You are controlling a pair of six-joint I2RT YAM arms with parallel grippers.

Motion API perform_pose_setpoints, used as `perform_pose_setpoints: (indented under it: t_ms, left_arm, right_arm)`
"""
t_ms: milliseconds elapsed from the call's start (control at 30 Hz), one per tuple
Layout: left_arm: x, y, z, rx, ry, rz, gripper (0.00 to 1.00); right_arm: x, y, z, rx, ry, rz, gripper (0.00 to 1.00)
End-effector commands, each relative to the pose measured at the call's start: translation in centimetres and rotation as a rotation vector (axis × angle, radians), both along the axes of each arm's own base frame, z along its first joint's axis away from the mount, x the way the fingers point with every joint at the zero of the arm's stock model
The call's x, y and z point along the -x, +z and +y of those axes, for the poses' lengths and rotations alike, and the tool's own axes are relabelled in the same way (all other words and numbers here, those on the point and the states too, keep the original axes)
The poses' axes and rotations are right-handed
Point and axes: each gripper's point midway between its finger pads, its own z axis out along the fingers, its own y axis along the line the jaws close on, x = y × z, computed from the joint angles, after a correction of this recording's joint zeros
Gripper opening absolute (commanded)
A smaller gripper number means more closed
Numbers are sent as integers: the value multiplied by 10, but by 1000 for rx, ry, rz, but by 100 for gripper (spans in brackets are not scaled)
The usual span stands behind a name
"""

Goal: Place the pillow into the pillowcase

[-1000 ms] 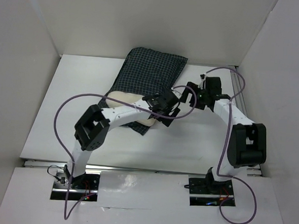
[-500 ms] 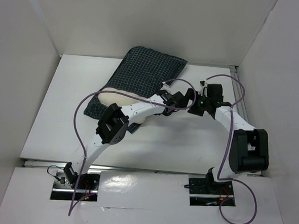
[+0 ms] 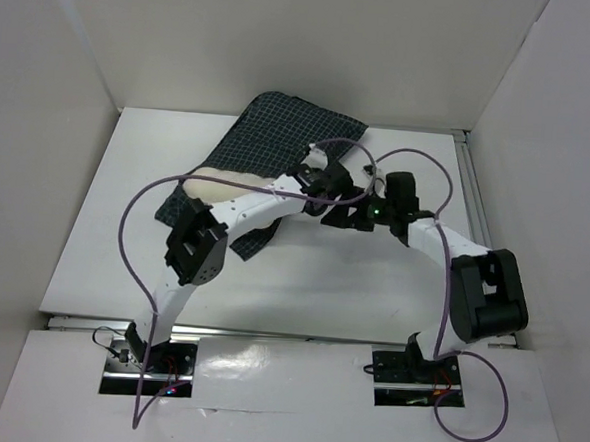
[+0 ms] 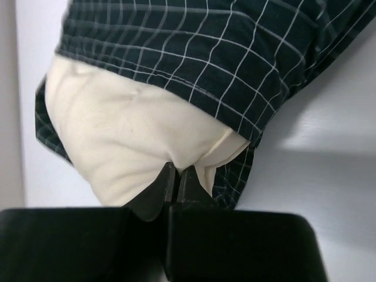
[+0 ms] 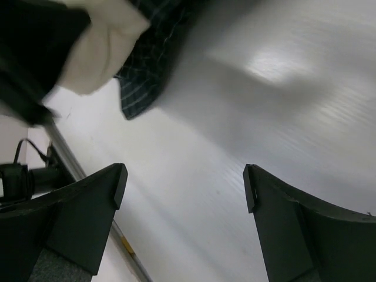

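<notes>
The dark navy checked pillowcase (image 3: 280,145) lies at the back of the table with the cream pillow (image 3: 227,184) partly inside it. The pillow's near end sticks out of the opening. My left gripper (image 3: 310,177) is shut on a fold at the pillow's exposed corner. In the left wrist view the fingertips (image 4: 170,176) pinch the cream pillow (image 4: 123,129) just below the pillowcase (image 4: 205,47) hem. My right gripper (image 3: 341,214) hangs open just right of the left one, over bare table. Nothing lies between the right gripper (image 5: 183,182) fingers; the pillow (image 5: 106,47) and pillowcase (image 5: 144,76) lie beyond them.
White walls enclose the table (image 3: 372,276) on the left, back and right. A metal rail (image 3: 470,182) runs along the right edge and another along the near edge (image 3: 268,332). Purple cables (image 3: 135,221) loop above both arms. The two wrists are close together.
My left gripper has gone from open to shut on the pillow's corner, and its arm has reached farther back. The right gripper has moved left and nearer, staying open. The pillowcase has shifted slightly.
</notes>
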Motion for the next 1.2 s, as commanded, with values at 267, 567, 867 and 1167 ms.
perform_pose_setpoints:
  t_ms: [267,567,867,1167]
  left_arm:
    - [-45,146,-43,278,-199,-326,0]
    - [-42,129,-50,301,-220,-277,0]
    - [-47,118,-58,310,-232,-265,0]
    - [-77,40,-91,427,-207,-150,0]
  right_arm:
    - [-19,5,79,-216,72,-232,84]
    - [-54,37,68,-68,12,-437,84]
    - [-60,53,88,-206,218,-496,4]
    - [41,76,49,-336,333,-381,0]
